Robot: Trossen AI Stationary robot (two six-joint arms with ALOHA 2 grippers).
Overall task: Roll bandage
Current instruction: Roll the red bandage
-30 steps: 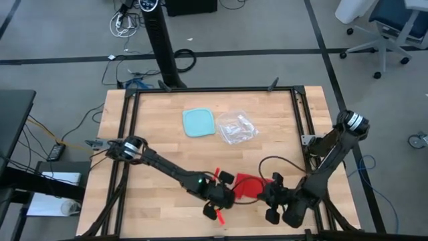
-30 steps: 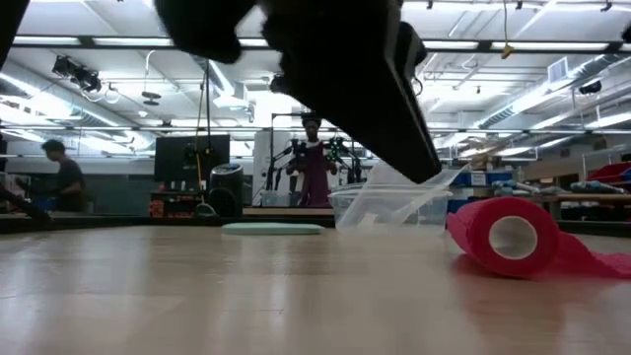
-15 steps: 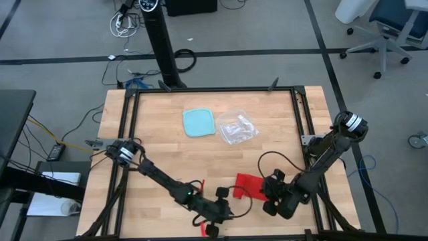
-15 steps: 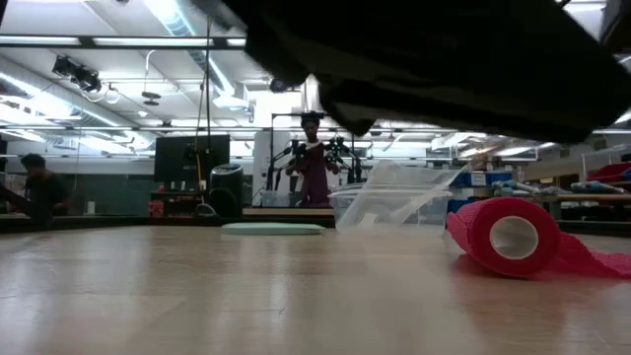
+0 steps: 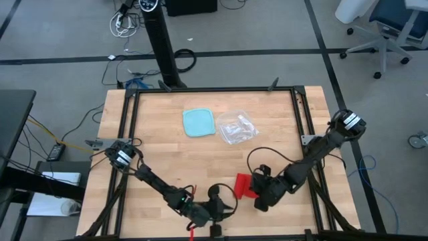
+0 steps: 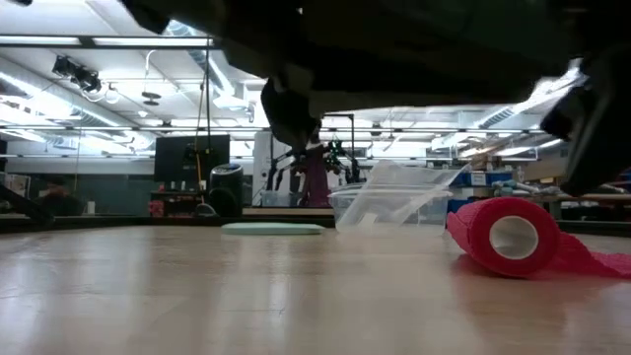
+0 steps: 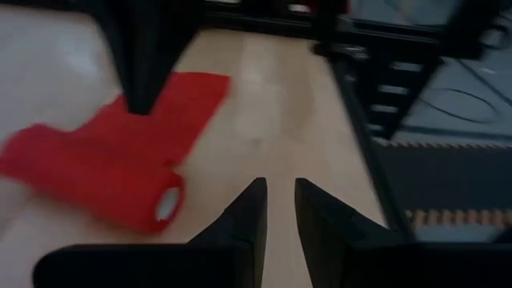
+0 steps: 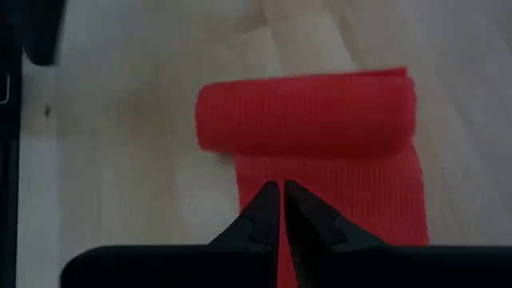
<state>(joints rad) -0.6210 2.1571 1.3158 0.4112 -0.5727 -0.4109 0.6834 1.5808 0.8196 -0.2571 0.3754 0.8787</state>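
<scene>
The bandage (image 5: pixel 245 185) lies near the table's front edge, mostly rolled, a short flat tail under the right gripper (image 8: pixel 281 210), whose fingers are pinched nearly shut and hold nothing. The left gripper (image 7: pixel 278 210) has pulled back toward the front edge, fingers slightly apart and empty, so rolling falls to the right arm. No readable writing anywhere.

Even bright overhead light from ceiling strips (image 6: pixel 118 41), soft shadows. Left wrist view motion-blurred, bandage (image 7: pixel 104 172) smeared. Low view: dark blurred arm (image 6: pixel 414 49) fills the top. Faint glare on table (image 6: pixel 246 296).
</scene>
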